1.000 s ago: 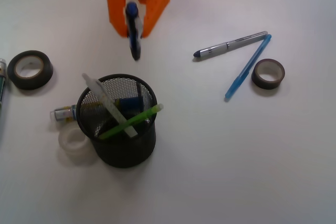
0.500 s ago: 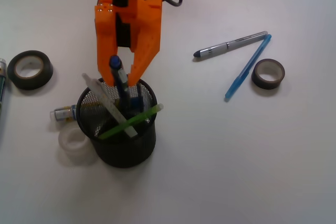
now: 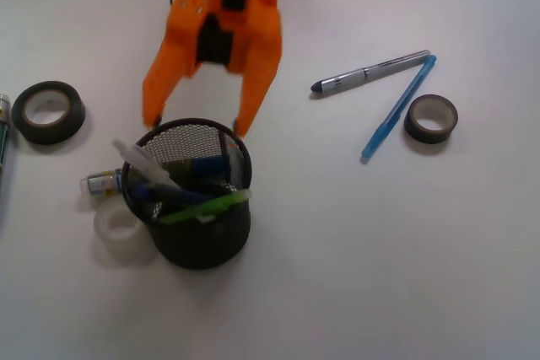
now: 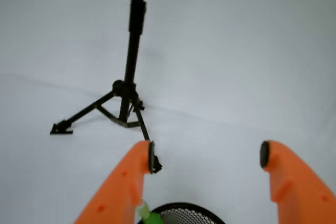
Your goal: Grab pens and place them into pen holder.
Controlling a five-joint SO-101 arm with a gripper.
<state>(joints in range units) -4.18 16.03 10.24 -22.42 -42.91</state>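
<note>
Looking at my feed: the pen holder (image 3: 196, 200), lower left of center in the front view, has three pens in it, the white pen (image 3: 139, 160), the lime green pen (image 3: 207, 206) and the dark blue pen (image 3: 173, 194), all leaning across the inside. The gripper (image 3: 196, 124) hangs right over the cup's far rim with its jaws spread wide and nothing between them (the wrist view shows just bare table and a tripod (image 4: 123, 100) through the gap). So I'd call this the release step of pen three finished.

Two are left on the table, upper right of the frame: the silver-grey pen (image 3: 371, 72) and the light blue pen (image 3: 399, 107), their far ends nearly touching, with a dark tape roll (image 3: 430, 118) just beside the blue one. Next I'd need to lift clear of the cup, swing right, and line the jaws across one pen without nudging the other.
</note>
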